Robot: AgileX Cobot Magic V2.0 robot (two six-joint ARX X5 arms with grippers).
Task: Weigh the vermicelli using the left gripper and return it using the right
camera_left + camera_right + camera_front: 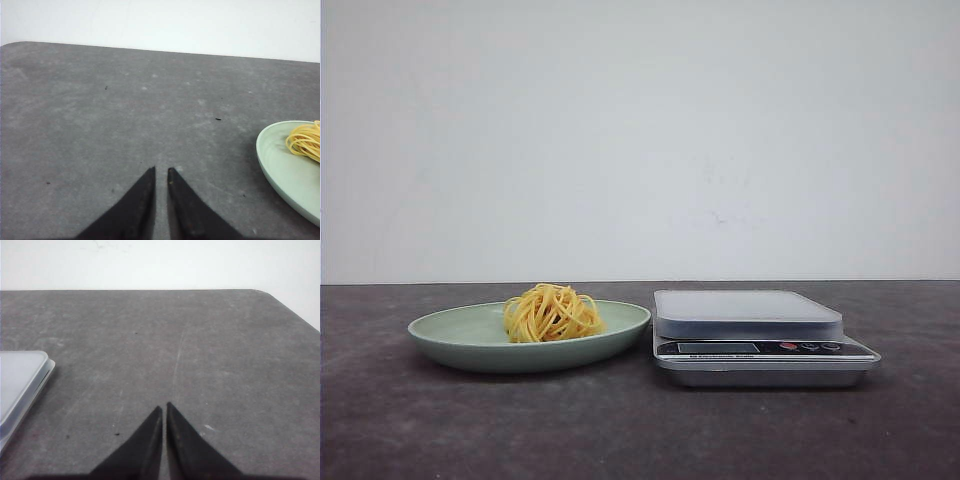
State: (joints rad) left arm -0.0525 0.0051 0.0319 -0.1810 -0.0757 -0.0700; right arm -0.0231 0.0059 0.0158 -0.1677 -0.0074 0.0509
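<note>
The vermicelli (552, 313) sits as a loose yellow nest in the pale green plate (450, 335), on the half of the plate nearer the scale (750, 315), and the plate's rim comes just beside the scale's near edge. That keeps the carry between the two short, I'd judge. The scale's platform is bare, so this fits either a nest waiting to be weighed or one already weighed and put back (one look can't settle which).

The left gripper (161, 172) hangs over the grey table (100, 125) on the plate's far side from the scale, its black fingers nearly pressed together with a thin slit between, pinching nothing. The right gripper (164, 409) hangs over bare table beyond the scale's other side, fingers likewise almost touching and empty.

The scale's front panel has a display and small buttons; any lettering there is too small to read.
</note>
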